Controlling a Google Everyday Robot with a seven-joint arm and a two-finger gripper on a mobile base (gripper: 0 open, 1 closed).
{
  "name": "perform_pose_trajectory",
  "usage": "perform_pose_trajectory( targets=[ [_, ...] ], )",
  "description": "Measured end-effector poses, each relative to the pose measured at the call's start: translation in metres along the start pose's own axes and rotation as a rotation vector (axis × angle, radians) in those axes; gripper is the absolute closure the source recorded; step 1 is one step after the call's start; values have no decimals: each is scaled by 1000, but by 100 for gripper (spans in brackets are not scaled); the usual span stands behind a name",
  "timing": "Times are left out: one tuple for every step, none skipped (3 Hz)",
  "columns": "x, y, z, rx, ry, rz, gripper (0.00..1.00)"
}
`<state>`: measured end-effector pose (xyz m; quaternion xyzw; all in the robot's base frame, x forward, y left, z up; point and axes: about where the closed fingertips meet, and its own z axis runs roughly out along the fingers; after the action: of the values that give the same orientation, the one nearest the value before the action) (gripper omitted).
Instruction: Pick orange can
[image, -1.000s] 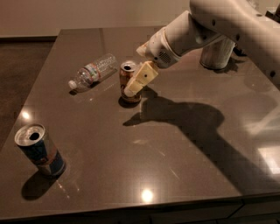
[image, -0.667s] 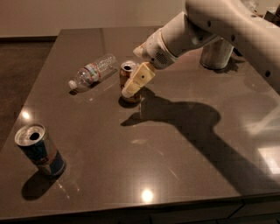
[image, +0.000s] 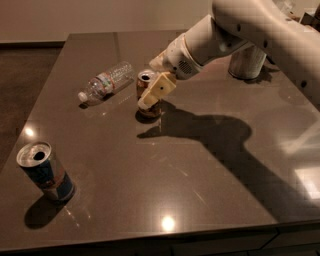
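The orange can (image: 144, 80) stands upright on the dark table (image: 200, 190), left of the middle, with its silver top showing. My gripper (image: 152, 93) reaches in from the upper right and sits right at the can, covering its front and right side. The white arm (image: 225, 35) runs back to the upper right corner. The can's lower body is mostly hidden behind the gripper.
A clear plastic bottle (image: 107, 80) lies on its side just left of the orange can. A blue-and-silver can (image: 46, 173) stands at the front left. A silver cylinder (image: 247, 63) stands at the back right, behind the arm. The table's front edge is near the bottom.
The gripper has shifted slightly left and closer onto the orange can. The can, the bottle and the blue-and-silver can have not moved.
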<state>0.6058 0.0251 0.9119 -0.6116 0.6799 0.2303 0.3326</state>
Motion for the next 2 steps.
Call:
perform_pose_trajectory(
  targets=[
    [1, 0, -1, -12, -9, -1, 40],
    [-1, 1, -4, -28, -15, -4, 64]
  ],
)
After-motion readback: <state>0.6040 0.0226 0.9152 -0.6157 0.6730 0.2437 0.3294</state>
